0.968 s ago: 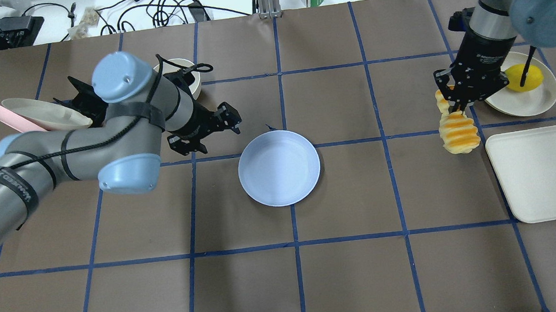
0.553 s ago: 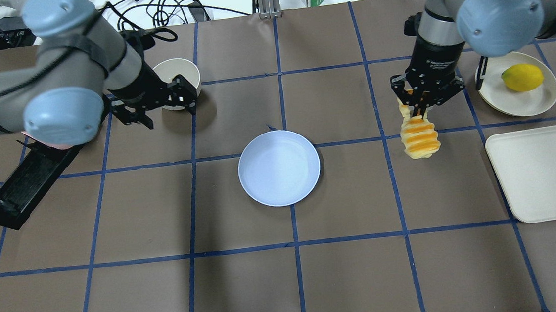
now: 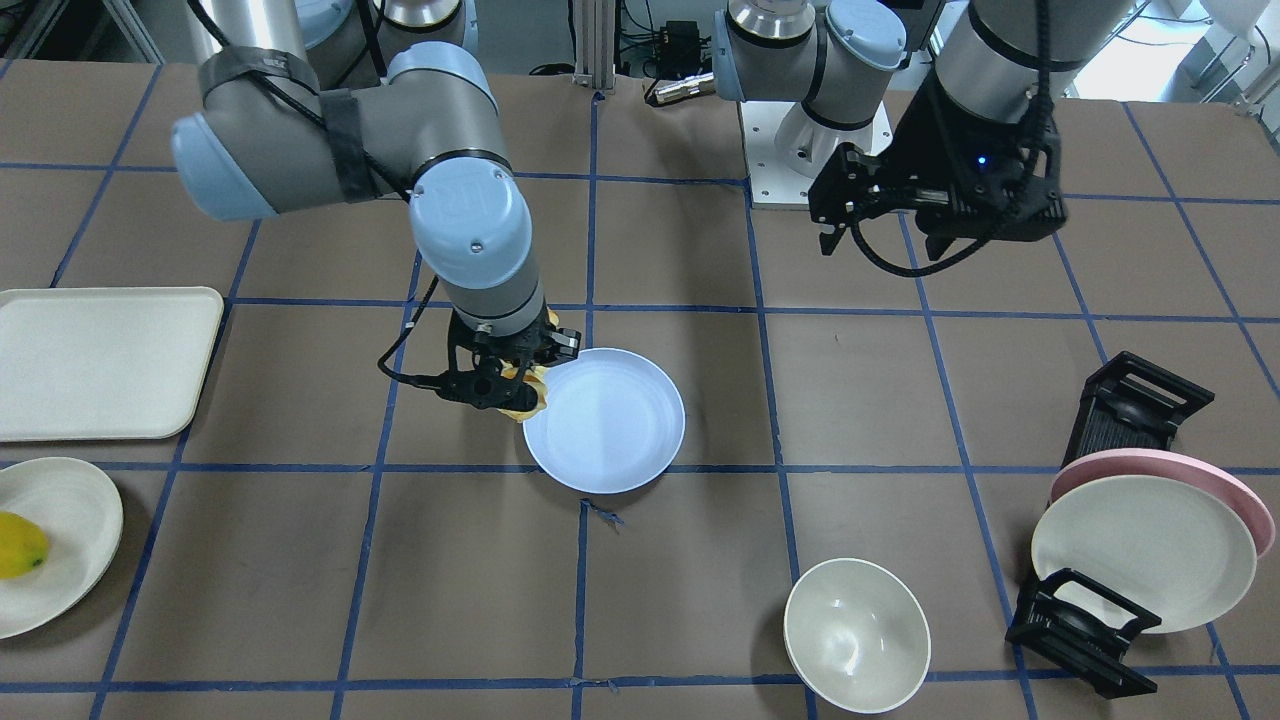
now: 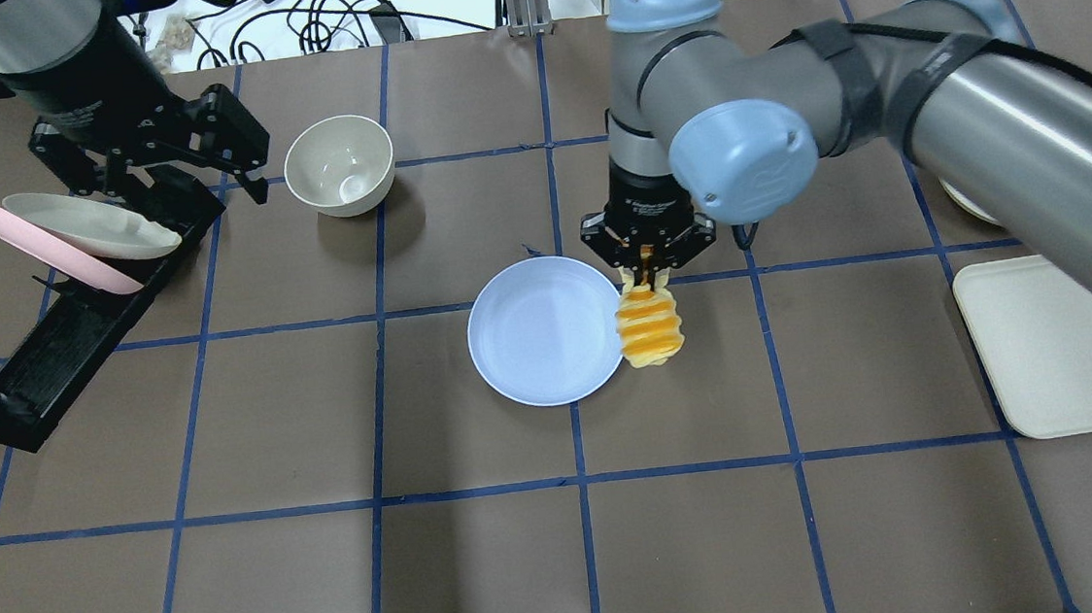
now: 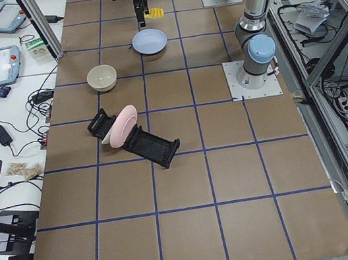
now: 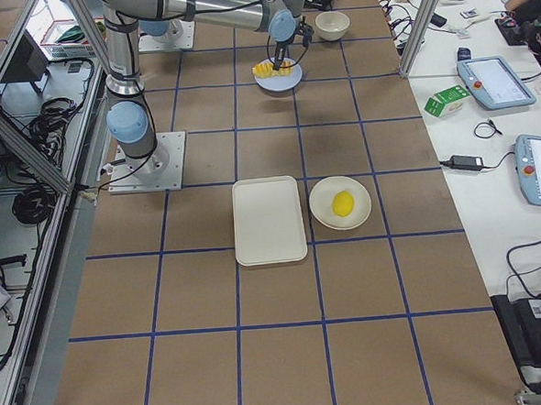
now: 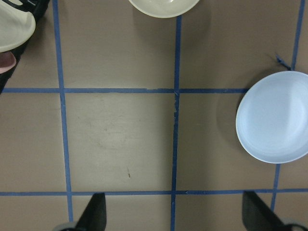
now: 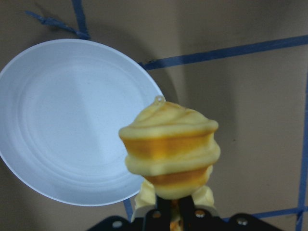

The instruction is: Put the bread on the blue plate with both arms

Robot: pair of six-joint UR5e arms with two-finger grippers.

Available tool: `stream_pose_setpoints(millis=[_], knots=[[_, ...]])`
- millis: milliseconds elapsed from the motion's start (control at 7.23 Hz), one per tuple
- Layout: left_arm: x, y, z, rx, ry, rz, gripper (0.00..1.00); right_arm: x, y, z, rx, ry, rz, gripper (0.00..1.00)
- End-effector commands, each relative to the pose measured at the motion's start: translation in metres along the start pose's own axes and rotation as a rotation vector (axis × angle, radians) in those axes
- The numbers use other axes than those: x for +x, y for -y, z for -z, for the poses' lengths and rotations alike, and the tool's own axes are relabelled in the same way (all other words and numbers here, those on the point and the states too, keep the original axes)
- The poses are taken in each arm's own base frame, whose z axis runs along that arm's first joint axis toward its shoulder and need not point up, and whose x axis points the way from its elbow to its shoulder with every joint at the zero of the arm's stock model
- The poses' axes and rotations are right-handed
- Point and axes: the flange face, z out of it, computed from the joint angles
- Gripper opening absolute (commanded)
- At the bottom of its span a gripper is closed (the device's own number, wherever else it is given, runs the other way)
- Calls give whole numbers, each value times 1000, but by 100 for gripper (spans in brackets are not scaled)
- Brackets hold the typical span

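Overhead exterior: right gripper jaws pinch the bread by one end slice, so it dangles over the right rim of the blue plate, not yet centred. Well apart, the left gripper hovers, jaws spread and empty, likely clearing the approach.

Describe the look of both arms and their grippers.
The left arm and right arm are grey metal tubes with pale blue joint caps and black cables; black straps wrap the right one. The left gripper and right gripper are black, two-fingered.
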Motion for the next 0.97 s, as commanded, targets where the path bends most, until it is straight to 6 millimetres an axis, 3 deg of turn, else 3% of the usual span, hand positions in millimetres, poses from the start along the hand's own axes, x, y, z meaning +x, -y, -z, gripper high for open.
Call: stream_pose_setpoints(millis=[0,138,277,415,553,691,830], knots=[[18,-6,5,64,101,-21,100,-41,-4,-35,9,26,40,0],[6,-8,12,65,81,6,100,-53,4,-48,31,78,52,0],[-24,3,16,72,-30,83,100,-62,12,-67,37,85,57,0],[-39,3,15,69,-41,105,100,-63,14,-71,34,87,57,0],[-38,3,14,69,-41,110,100,-64,14,-76,28,83,60,0],[-38,4,12,64,-42,111,100,-64,14,-81,22,78,60,27],[-38,3,11,61,-42,111,100,-64,14,-82,19,76,58,76]])
